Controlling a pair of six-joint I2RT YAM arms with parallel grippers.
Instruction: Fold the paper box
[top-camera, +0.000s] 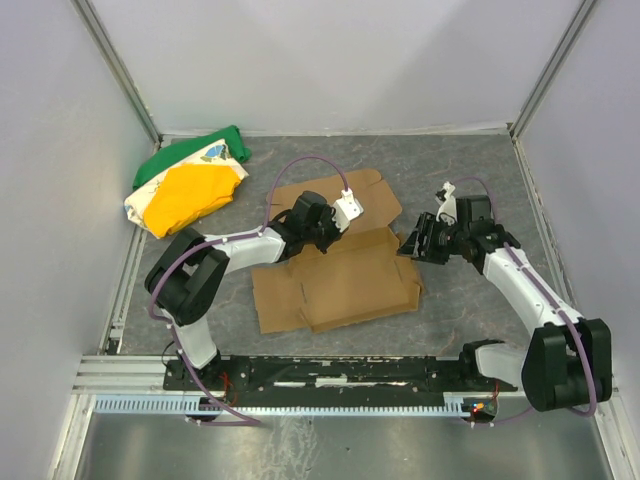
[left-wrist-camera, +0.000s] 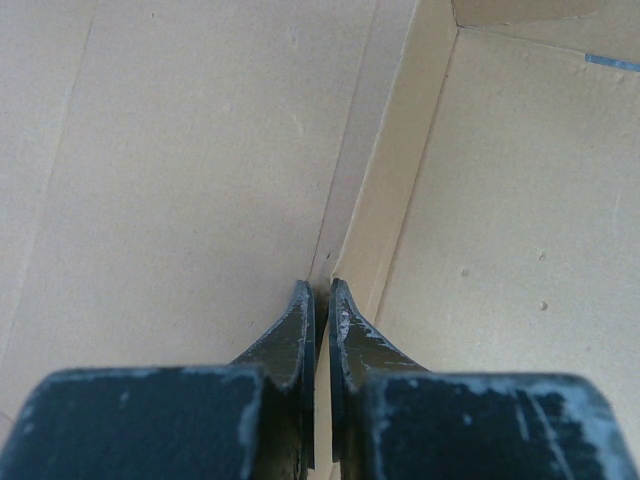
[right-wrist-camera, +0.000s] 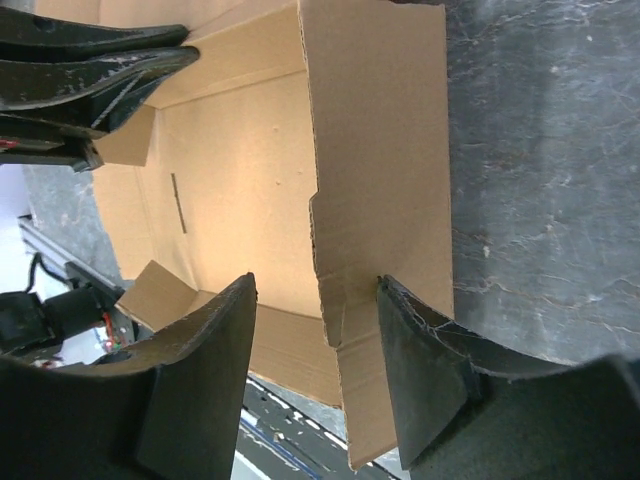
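Right jaws stand open at the 3 o'clock end of the paper box, straddling its side flap. I see the box on the surface, long axis 9-to-3. Left jaws are closed on the cardboard at its 12 o'clock crease.

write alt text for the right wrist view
The right gripper, jaws open, straddles a side flap of the paper box. The shut left gripper reaches in at top left; grey table lies to the right.
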